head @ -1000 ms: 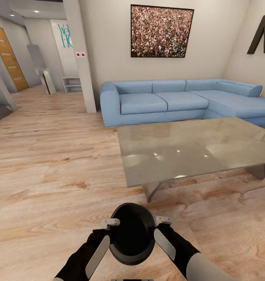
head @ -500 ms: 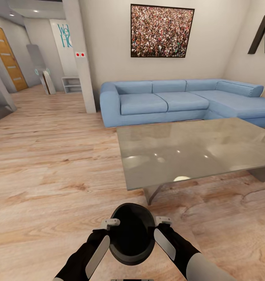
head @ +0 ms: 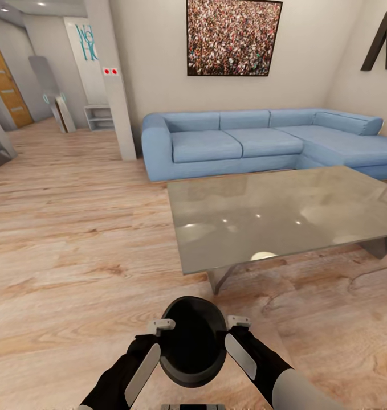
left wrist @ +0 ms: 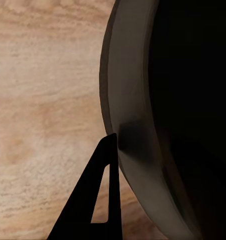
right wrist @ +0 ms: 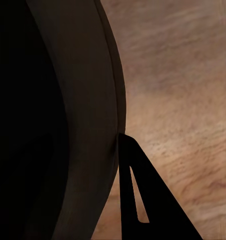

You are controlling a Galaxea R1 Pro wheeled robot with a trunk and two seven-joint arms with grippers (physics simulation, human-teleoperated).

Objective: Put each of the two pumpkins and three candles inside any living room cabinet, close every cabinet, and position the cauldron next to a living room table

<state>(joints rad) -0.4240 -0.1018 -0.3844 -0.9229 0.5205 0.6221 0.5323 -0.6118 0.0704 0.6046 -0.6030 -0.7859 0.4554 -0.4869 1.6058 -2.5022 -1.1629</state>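
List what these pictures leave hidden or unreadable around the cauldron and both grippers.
- Cauldron underside: head view, hidden by its own body; whether it is lifted off the floor is unclear.
- Left gripper and right gripper: head view, the inner fingers lie behind the cauldron wall, so the grip cannot be judged.
- Coffee table: right end cut by the picture edge.
- Wall lettering: partly behind the pillar, unreadable.

Two black arms at the lower centre of the head view, left gripper [head: 159,333] and right gripper [head: 241,330] with pale grey finger pads and caps, right forearm light grey, wrist-view fingers [left wrist: 95,200] black, triangular, slotted.
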